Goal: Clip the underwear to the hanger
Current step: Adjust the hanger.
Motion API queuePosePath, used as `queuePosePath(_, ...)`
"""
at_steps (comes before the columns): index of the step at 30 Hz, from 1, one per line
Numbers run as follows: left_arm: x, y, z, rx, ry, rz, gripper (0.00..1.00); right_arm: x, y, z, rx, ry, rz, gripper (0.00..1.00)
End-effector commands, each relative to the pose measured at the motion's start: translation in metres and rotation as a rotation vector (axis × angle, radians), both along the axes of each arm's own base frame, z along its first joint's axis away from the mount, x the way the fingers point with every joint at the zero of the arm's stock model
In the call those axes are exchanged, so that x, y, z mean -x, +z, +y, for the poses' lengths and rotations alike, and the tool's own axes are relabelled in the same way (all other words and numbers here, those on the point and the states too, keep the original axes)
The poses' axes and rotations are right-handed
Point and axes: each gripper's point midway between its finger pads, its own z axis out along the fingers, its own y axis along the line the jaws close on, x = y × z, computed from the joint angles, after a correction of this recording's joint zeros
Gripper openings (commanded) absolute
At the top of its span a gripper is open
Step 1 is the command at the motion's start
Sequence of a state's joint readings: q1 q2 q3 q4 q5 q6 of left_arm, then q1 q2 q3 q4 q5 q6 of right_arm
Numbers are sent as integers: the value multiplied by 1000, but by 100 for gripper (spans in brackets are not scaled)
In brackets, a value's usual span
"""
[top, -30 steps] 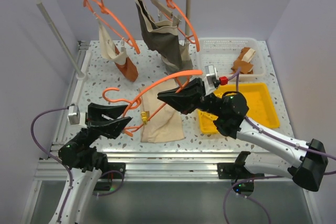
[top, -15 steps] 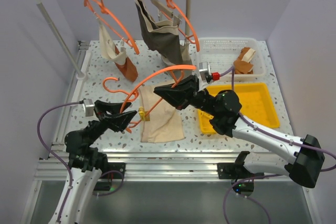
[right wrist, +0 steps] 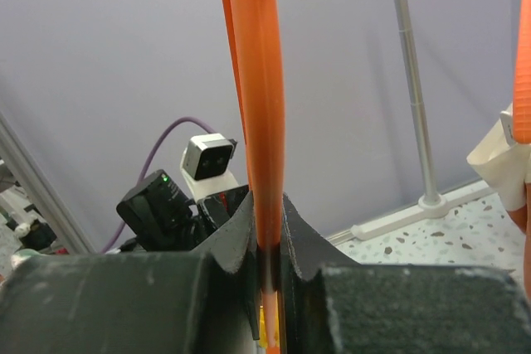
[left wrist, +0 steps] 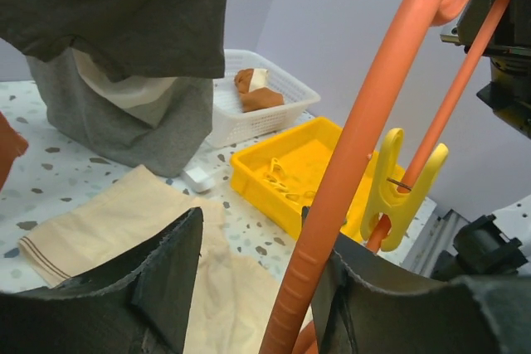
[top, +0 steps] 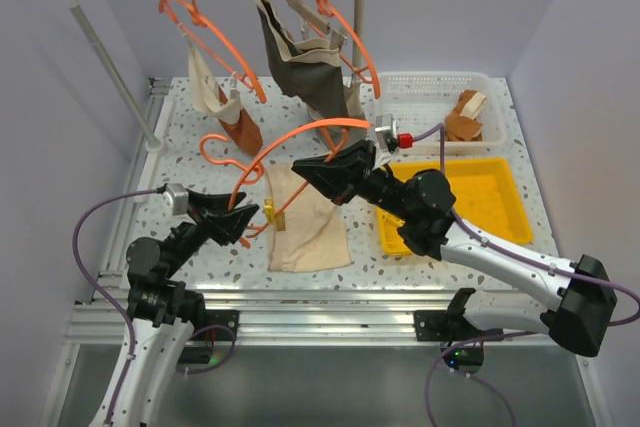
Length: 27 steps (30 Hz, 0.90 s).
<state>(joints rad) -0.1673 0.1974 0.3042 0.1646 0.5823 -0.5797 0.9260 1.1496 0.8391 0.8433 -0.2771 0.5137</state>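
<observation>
1. The right gripper (top: 305,170) is clamping the hanger (top: 300,134) hard. In its wrist view the orange rod is being pinched between both fingers with no gap showing.
2. The hanger is hanging tilted in the air above the table (top: 185,142). Its curled hook is pointing to the rear left, and its long arc is running back to the right gripper.
3. The left gripper (top: 245,221) is standing released, jaws well apart. The hanger's thick rod is passing between them and leaning on one finger.
4. The underwear (top: 305,222) is lying flat on the speckled table below the hanger, between the two arms and apart from both grippers.
5. A yellow clip (left wrist: 398,184) is riding on the hanger's thinner bar, just beside the left gripper. From above it is sitting over the underwear's left edge, and I cannot tell whether it is touching the cloth.
6. A yellow tray (top: 500,217) is sitting to the right of the underwear, with a white basket (top: 430,87) behind it.
</observation>
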Motion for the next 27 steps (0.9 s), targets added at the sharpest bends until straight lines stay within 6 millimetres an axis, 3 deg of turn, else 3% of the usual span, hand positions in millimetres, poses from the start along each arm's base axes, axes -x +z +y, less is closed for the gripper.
queuePosePath(1,-5,7,9,-41,67,-29,56,-6,17,-6,-22,-53,1,0)
queuePosePath(4,-5,9,11,-42,83,-41,60,-16,4,-6,9,-99,18,0)
queuePosePath(8,-1,15,13,-53,94,-69,83,-28,-3,-9,24,-168,33,0)
queuePosePath(11,4,23,17,-57,112,-103,92,-36,-5,-13,27,-213,38,0)
queuePosePath(16,16,41,21,-48,128,-172,95,-39,-7,-11,36,-227,39,0)
queuePosePath(23,52,63,-12,68,-164,-287,95,-30,-7,-11,35,-187,25,0)
queuePosePath(27,54,64,-18,109,-225,-282,94,-23,-8,-13,40,-163,20,0)
